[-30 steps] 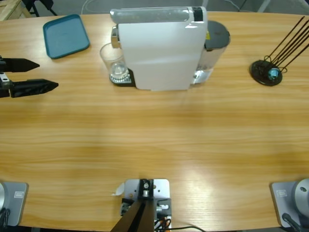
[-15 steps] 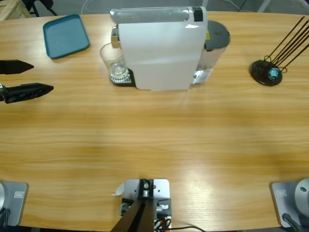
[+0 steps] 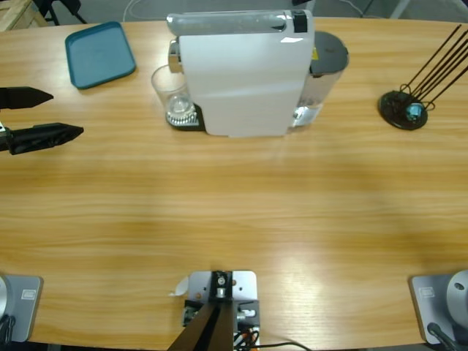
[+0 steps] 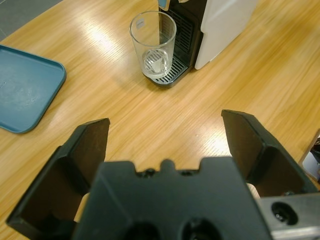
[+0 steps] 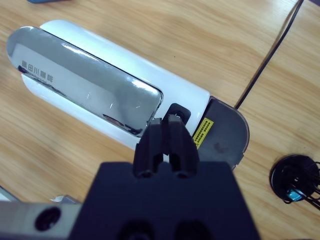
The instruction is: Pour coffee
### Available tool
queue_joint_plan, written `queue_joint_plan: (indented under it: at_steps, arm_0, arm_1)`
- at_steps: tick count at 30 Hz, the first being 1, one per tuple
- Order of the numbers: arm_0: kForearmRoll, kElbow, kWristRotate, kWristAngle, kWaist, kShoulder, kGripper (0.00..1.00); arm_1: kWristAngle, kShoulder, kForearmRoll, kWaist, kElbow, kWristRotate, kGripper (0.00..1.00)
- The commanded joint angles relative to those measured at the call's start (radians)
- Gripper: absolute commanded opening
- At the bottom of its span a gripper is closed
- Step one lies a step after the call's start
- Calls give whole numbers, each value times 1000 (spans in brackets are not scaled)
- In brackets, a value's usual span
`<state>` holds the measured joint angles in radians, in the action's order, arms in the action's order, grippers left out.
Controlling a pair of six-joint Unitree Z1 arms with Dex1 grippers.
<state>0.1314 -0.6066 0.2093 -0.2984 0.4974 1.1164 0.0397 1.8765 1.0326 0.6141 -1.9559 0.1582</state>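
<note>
A white coffee machine [image 3: 241, 80] stands at the back middle of the table. An upright clear glass [image 3: 170, 91] sits on its drip tray; in the left wrist view the glass [image 4: 153, 45] looks empty, and no coffee is in view. My left gripper [image 3: 66, 113] hovers open at the table's left edge, facing the glass from well away [image 4: 165, 145]. My right gripper [image 5: 167, 120] is shut on nothing, directly above the machine's top [image 5: 100, 80], with its tips over a black button [image 5: 178, 112]. It barely shows in the high view.
A blue tray [image 3: 99, 53] lies at the back left, also in the left wrist view [image 4: 25, 92]. The machine's grey-lidded tank [image 3: 329, 51] is at its right end. A black wire stand [image 3: 406, 110] sits at the far right.
The left gripper has drawn back slightly toward the left edge, still open. The glass and the machine have not moved.
</note>
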Motion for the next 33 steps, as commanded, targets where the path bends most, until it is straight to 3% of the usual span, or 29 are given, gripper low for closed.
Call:
queue_joint_plan:
  at_steps: [1,9,29,30,31,32,33]
  arm_0:
    - [-12,39,8,10,9,20,968]
    - [-12,39,8,12,9,26,968]
    - [-13,41,8,13,9,29,968]
    - [-13,41,8,13,9,29,968]
    - [-13,41,8,12,9,29,968]
    - [-13,41,7,12,9,29,968]
    - [-13,41,6,13,9,28,968]
  arm_1:
    - [-26,67,6,-13,8,-19,0]
    - [-67,67,6,-20,22,-29,0]
    - [-41,22,-15,-20,55,-56,0]
    - [-45,13,-8,-20,19,-59,297]
    - [-47,9,18,-20,-19,-58,918]
    - [-45,2,47,-20,-48,-49,1000]
    - [-41,-12,58,-20,-76,-37,1000]
